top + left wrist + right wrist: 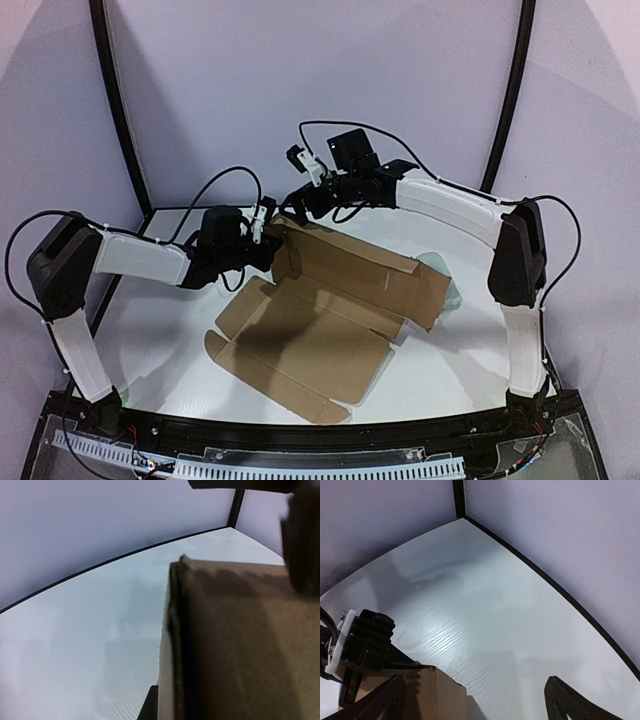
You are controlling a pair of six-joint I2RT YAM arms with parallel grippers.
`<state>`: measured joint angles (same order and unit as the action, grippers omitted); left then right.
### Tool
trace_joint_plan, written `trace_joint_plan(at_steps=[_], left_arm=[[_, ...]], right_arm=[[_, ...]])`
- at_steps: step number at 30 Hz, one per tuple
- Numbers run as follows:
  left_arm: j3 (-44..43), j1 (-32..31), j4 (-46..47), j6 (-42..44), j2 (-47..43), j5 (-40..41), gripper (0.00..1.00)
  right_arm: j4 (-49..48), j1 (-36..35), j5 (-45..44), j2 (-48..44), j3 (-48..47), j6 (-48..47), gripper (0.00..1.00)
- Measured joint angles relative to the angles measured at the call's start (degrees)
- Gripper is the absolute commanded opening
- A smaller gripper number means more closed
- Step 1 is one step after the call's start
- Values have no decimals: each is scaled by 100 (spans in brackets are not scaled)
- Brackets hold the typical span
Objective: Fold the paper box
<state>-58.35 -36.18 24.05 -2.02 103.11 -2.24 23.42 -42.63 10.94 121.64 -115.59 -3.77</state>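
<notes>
Brown corrugated cardboard takes up part of the tabletop: one paper box (330,330), still mostly opened out flat in the middle. Its long panels and creases run slantwise from far left to near right, with the tabbed flaps toward the near side. One small pale green case (452,290) peeks out from under its right edge.

Two arms reach in. The left gripper (268,240) is pinched tight on the box's far-left flap, which stands up off the surface; its wrist view is filled by the raw cardboard edge. The right gripper (475,680) hangs just above that same far-left corner, fingers (385,700) spread wide and holding nothing.

Underneath is a white, faintly wood-grained table (170,340) with a black rim. Plain pale lilac walls (300,80) curve behind it, divided by two black poles (112,100).
</notes>
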Motion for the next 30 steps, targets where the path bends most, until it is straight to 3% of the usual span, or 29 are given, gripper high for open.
trace_joint_plan(at_steps=[10,20,30], left_arm=[[98,2,-90,-160,238,83,1],[192,87,61,-474,240,109,1],[219,94,118,-533,240,107,3]], right_arm=[[-601,-111,-188,162,562,-295,98],[-1191,-247,-525,501,431,-481,96],[-1950,-424,-999,334,1088,-649,94]])
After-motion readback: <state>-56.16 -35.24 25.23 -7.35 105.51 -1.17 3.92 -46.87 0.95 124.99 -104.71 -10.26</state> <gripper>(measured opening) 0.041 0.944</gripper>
